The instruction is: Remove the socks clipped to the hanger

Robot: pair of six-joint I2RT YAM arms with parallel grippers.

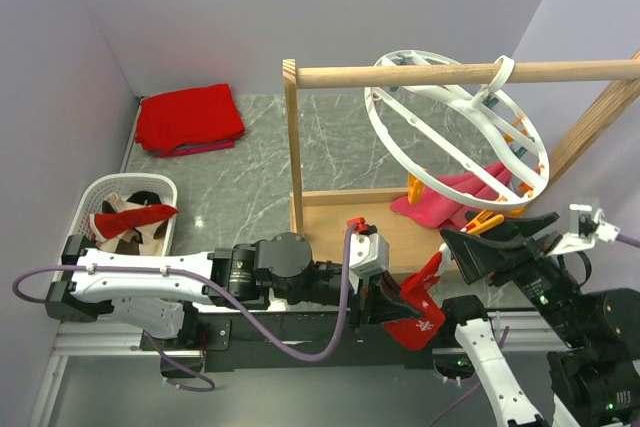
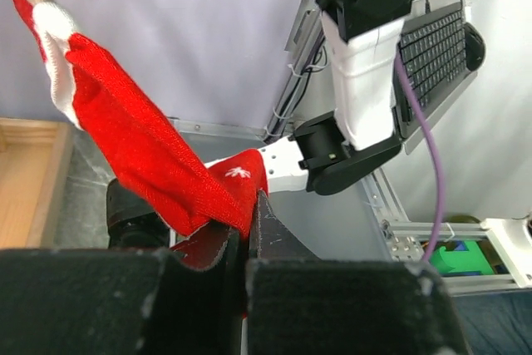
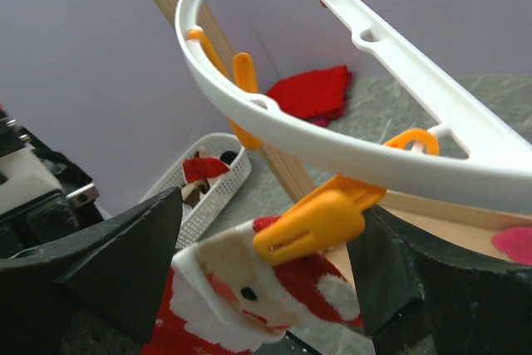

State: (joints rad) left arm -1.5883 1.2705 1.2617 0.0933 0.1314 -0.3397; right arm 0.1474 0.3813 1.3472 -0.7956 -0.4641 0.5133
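Observation:
The white ring hanger (image 1: 455,127) hangs tilted from a wooden rail (image 1: 440,74). A red-and-white sock (image 1: 420,312) hangs from an orange peg (image 1: 483,222) at the ring's near edge. My left gripper (image 1: 385,302) is shut on the sock's lower end (image 2: 208,193), and the fabric stretches up to its white cuff (image 2: 54,47). My right gripper (image 3: 266,280) is open, with one finger (image 3: 125,263) on each side of the orange peg (image 3: 320,218) that clips the Santa-face cuff (image 3: 249,297). A pink sock (image 1: 455,197) lies under the ring; I cannot tell whether it is clipped.
A white basket (image 1: 163,187) at the left holds several socks and also shows in the right wrist view (image 3: 212,180). A folded red cloth (image 1: 188,119) lies at the back left. The wooden frame's post (image 1: 293,147) and base board (image 1: 340,222) stand in the middle.

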